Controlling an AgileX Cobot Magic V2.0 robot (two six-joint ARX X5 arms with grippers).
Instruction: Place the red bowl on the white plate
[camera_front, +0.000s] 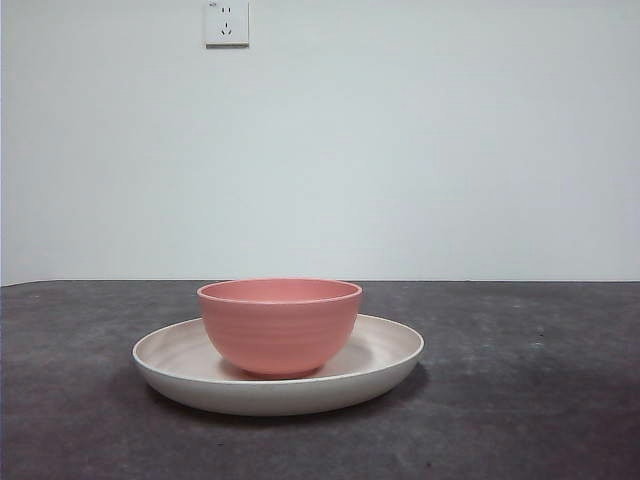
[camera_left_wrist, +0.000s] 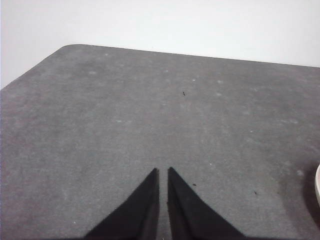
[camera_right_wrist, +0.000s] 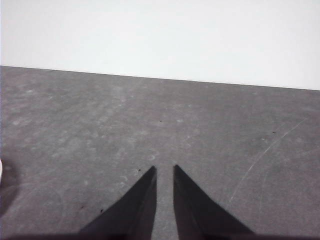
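Left gripper (camera_left_wrist: 163, 172): hangs over bare grey table (camera_left_wrist: 150, 110), jaws pressed nearly together with only a thin slit between the tips, holding nothing. A sliver of the plate's rim (camera_left_wrist: 317, 185) shows at the picture's edge, well apart from the tips.
Outlet (camera_front: 226, 22): white, on the wall high above the table, left of the bowl.
Plate (camera_front: 390, 350): off-white, wide and shallow, lying flat on the dark table near the middle of the front view.
Bowl (camera_front: 279, 325): salmon-pink, upright, standing inside the plate on its floor, a little left of the plate's centre; faint ridges on its side. Nothing grips or touches it.
Right gripper (camera_right_wrist: 164, 170): over bare table, jaws close together with a narrow gap between the tips, holding nothing. A pale sliver at the picture's edge is too small to name.
Front view: neither arm shows.
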